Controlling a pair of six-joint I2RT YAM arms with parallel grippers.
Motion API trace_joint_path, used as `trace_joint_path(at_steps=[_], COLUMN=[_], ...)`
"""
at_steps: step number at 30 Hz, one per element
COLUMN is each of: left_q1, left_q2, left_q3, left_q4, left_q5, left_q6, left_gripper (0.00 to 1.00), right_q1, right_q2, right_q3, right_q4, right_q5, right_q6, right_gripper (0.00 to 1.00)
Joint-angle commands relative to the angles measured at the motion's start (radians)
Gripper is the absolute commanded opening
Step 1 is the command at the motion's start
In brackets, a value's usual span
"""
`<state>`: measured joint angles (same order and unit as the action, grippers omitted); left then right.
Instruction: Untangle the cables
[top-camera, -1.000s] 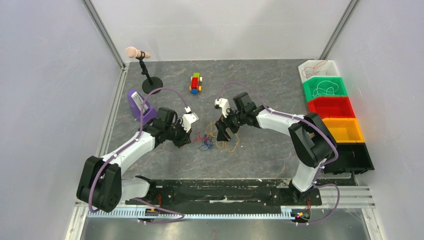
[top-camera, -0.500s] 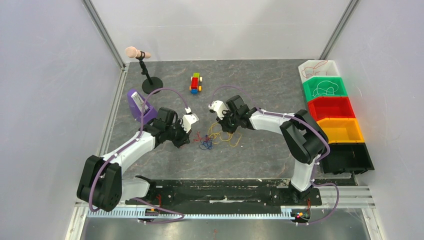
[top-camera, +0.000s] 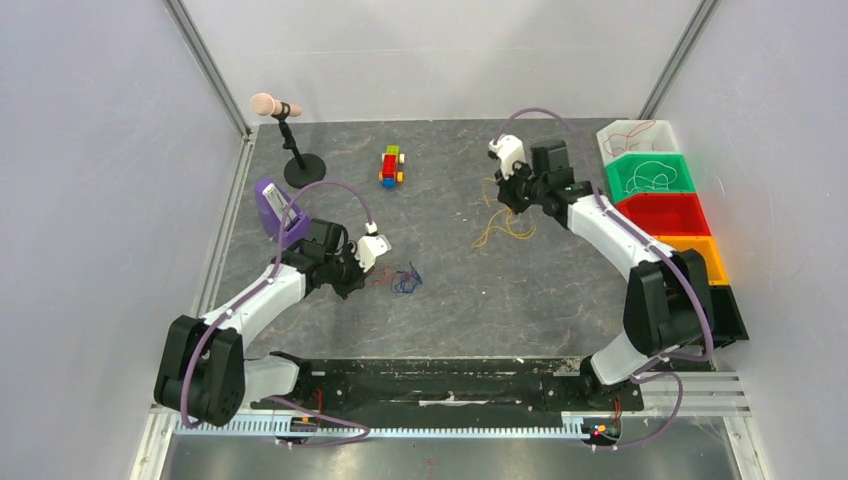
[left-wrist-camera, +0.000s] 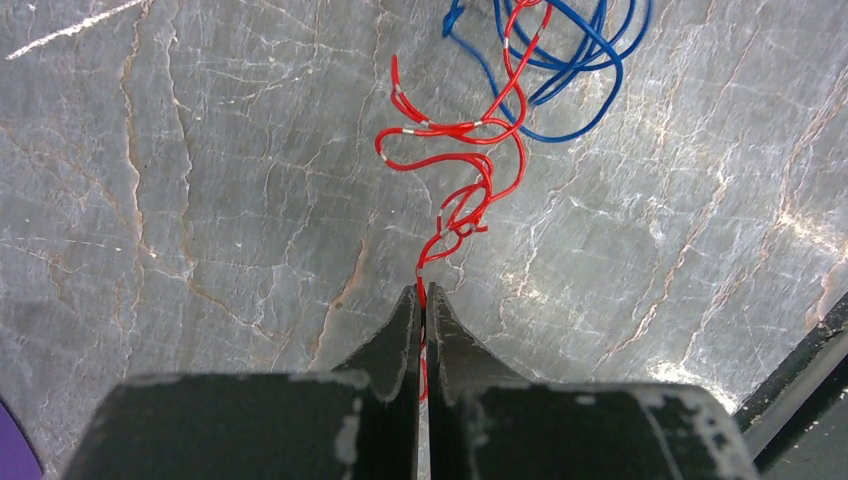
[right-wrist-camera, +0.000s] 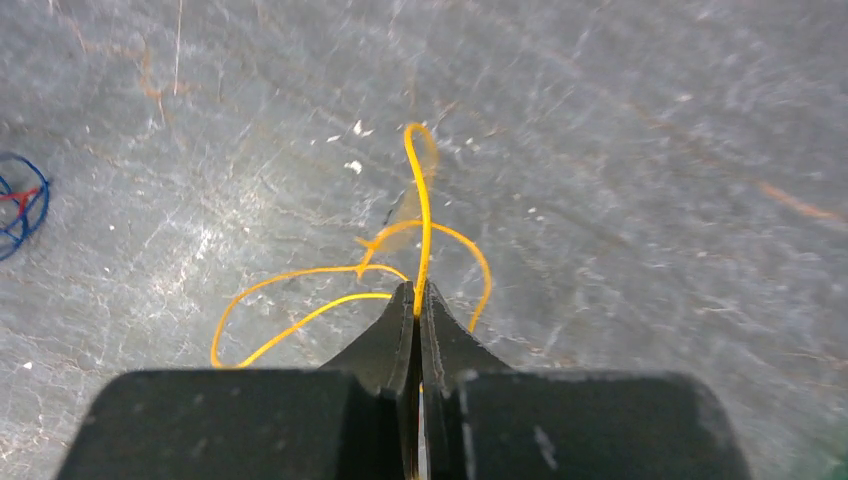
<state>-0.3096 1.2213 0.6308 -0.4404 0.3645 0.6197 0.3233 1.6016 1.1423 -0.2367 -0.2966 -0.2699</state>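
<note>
The cables lie in two parts. A red cable (left-wrist-camera: 455, 165) tangled with a blue cable (left-wrist-camera: 570, 60) rests on the grey table left of centre, seen from above as the red cable (top-camera: 384, 277) and blue cable (top-camera: 405, 283). My left gripper (left-wrist-camera: 421, 290) is shut on the red cable's end, low over the table, just left of the bunch (top-camera: 360, 278). My right gripper (right-wrist-camera: 417, 290) is shut on a yellow cable (right-wrist-camera: 423, 200), far back right (top-camera: 510, 200). The yellow cable (top-camera: 497, 230) trails below it in loops, apart from the red and blue ones.
A toy car (top-camera: 391, 165) and a microphone on a stand (top-camera: 275, 105) stand at the back. A purple object (top-camera: 275, 210) sits by the left arm. Along the right edge runs a row of bins: white (top-camera: 612, 135), green (top-camera: 613, 180), red (top-camera: 660, 212), orange (top-camera: 685, 258), black (top-camera: 705, 315).
My right gripper shut on the yellow cable and carried it back and to the right, out of the bunch. My left gripper closed on the red cable and drew slightly left.
</note>
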Motion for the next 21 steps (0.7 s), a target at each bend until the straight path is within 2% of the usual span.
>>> trace_joint_path(at_steps=[1, 5, 6, 7, 10, 13, 14, 21], left_q1=[0.007, 0.012, 0.012, 0.012, 0.013, 0.011, 0.011, 0.010], left_q2=[0.020, 0.037, 0.035, 0.029, 0.007, -0.010, -0.014, -0.001], left_q3=[0.002, 0.004, 0.007, 0.013, 0.042, 0.078, 0.094, 0.176], left_q4=[0.003, 0.007, 0.008, 0.005, -0.009, -0.014, -0.011, 0.000], left_q5=[-0.018, -0.026, -0.020, -0.006, 0.040, 0.074, 0.080, 0.088], left_q6=[0.063, 0.079, 0.075, 0.068, 0.044, 0.012, 0.001, -0.070], left_gripper=[0.02, 0.02, 0.05, 0.12, 0.48, 0.67, 0.70, 0.73], right_q1=[-0.044, -0.139, -0.156, -0.168, -0.218, -0.285, -0.313, -0.576], right_q2=[-0.097, -0.130, -0.135, -0.143, -0.186, -0.209, -0.211, -0.203], right_q3=[0.120, 0.249, 0.295, 0.328, 0.389, 0.456, 0.481, 0.544], right_q4=[-0.047, -0.094, -0.126, -0.154, -0.192, -0.287, -0.327, -0.596], right_q5=[-0.053, -0.120, -0.135, -0.151, -0.169, -0.188, -0.195, -0.278], right_q6=[-0.017, 0.001, 0.001, -0.002, -0.009, -0.054, -0.073, -0.260], right_gripper=[0.00, 0.00, 0.00, 0.00, 0.00, 0.00, 0.00, 0.00])
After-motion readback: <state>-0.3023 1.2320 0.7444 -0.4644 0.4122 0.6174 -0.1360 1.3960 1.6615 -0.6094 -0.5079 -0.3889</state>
